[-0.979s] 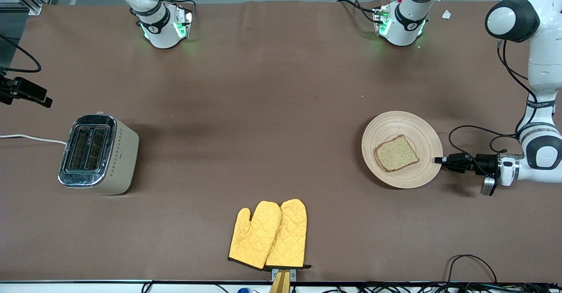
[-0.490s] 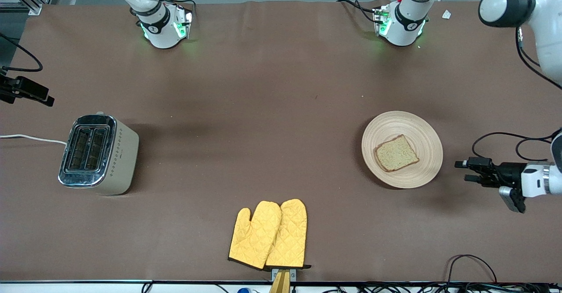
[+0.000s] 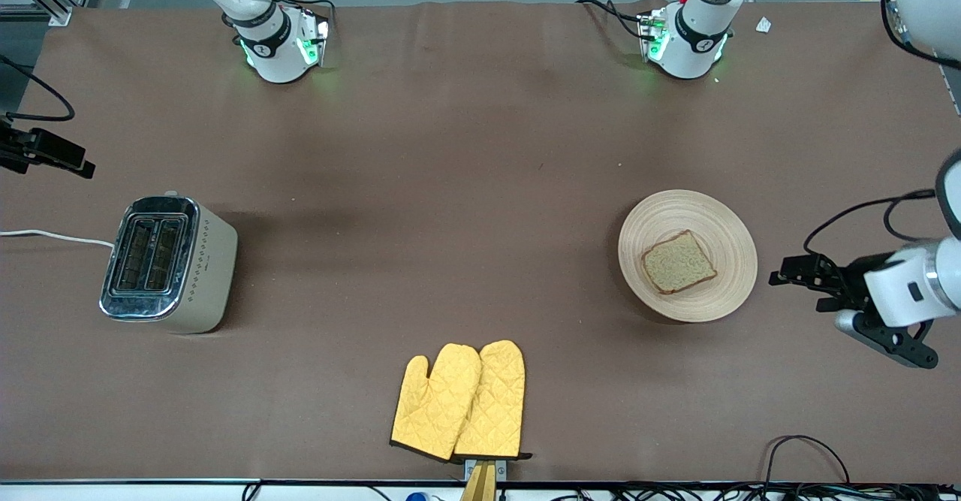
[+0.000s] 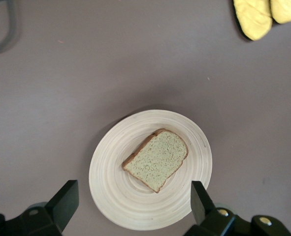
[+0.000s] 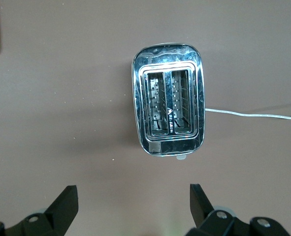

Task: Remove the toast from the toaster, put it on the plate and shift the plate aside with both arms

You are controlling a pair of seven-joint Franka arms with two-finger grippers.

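The toast [image 3: 677,262] lies flat on the round light-wood plate [image 3: 661,219] toward the left arm's end of the table. My left gripper [image 3: 788,287] is open and empty, raised over the table beside the plate's rim and clear of it. In the left wrist view the plate [image 4: 111,187] and toast [image 4: 157,160] show below the left gripper [image 4: 134,196]. My right gripper [image 3: 75,167] hangs open and empty high over the right arm's end of the table; the right wrist view shows it [image 5: 133,201] above bare cloth beside the toaster [image 5: 168,98].
A steel two-slot toaster [image 3: 169,264] with a white cord stands at the right arm's end. A pair of yellow oven mitts [image 3: 459,402] lies at the table's front edge, also in the left wrist view [image 4: 263,14]. A brown cloth [image 3: 450,185] covers the table.
My left gripper has let go of the plate's rim, opened, and drawn back and up toward the left arm's end. The plate and toast stay put. The right gripper has barely shifted.
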